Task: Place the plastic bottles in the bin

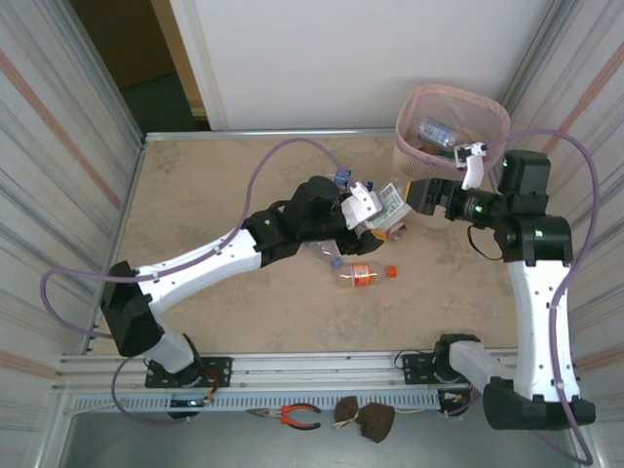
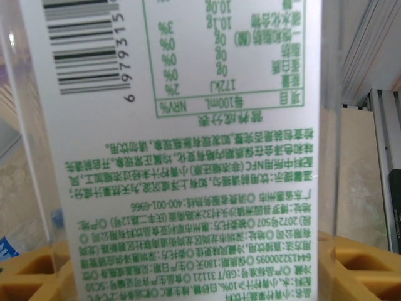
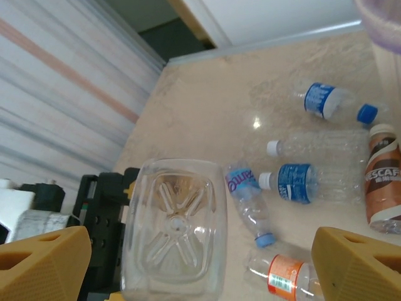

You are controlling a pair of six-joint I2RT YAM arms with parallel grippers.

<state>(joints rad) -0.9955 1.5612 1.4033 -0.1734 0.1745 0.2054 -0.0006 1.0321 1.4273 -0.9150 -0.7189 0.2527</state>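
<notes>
Handover looks underway: the left gripper (image 1: 370, 213) clenches a clear square-sided plastic bottle (image 2: 188, 157) with a white, green-printed label. The right gripper (image 3: 200, 266) faces its base, fingers spread wide and gripping nothing. If the left lets go early, the bottle would drop short of the nearby pale pink slatted plastic bin (image 1: 492, 112).
</notes>
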